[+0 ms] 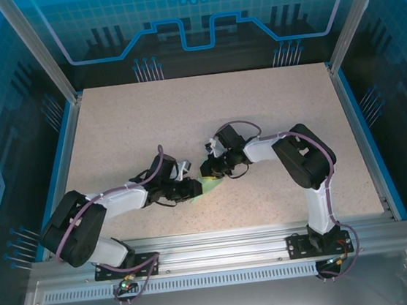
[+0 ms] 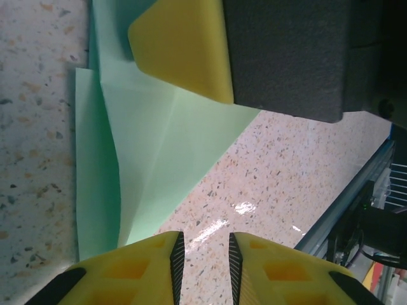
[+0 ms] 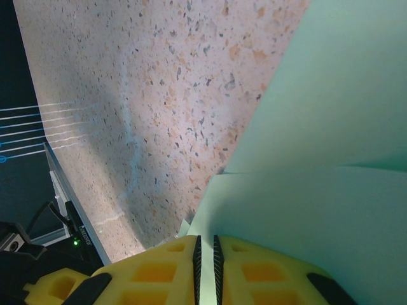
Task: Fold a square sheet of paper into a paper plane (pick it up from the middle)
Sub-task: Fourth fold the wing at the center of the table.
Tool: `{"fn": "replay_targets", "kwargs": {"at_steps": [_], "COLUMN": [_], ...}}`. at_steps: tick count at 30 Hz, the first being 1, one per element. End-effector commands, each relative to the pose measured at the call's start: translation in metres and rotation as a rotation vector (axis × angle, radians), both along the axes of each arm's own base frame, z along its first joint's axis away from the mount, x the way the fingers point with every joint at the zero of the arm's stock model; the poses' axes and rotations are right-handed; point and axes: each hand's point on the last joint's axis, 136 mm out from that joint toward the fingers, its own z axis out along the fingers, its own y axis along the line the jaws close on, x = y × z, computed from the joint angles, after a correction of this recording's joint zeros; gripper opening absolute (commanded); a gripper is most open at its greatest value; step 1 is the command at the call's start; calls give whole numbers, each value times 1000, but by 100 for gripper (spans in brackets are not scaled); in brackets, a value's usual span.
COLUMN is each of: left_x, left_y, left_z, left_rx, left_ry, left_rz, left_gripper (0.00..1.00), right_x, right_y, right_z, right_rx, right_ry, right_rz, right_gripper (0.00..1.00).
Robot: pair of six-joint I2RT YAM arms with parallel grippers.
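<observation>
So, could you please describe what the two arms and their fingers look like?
The left arm and right arm have white links, bulky black joints and purple cables looping along them. Their fingers are yellow, with square recesses and black ribbed inner faces.

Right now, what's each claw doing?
Left claw: slightly open, empty.
Right claw: nearly closed, tips against the green paper.
</observation>
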Motion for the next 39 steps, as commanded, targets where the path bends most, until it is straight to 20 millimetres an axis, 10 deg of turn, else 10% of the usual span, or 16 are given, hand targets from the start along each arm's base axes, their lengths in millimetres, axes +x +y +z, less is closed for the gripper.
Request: {"fn": "replay_targets", "kwargs": {"at_steps": [1, 26, 39], "left_x": [-4, -25, -2], "left_y": [1, 42, 24], "left_z": [-10, -34, 29], "left_rx": [46, 261, 132], "left_ry": [21, 20, -119], "left_rz": [-31, -8, 27], "left_gripper": [29, 24, 22], "right_x": [-20, -23, -21], "right_y": [-32, -34, -33], "right_z": [-56, -60, -58], "right_rx": [-182, -193, -191], "right_ry": [94, 101, 97], "right_rz": [-33, -37, -37], "right_gripper": [16, 16, 16]}}
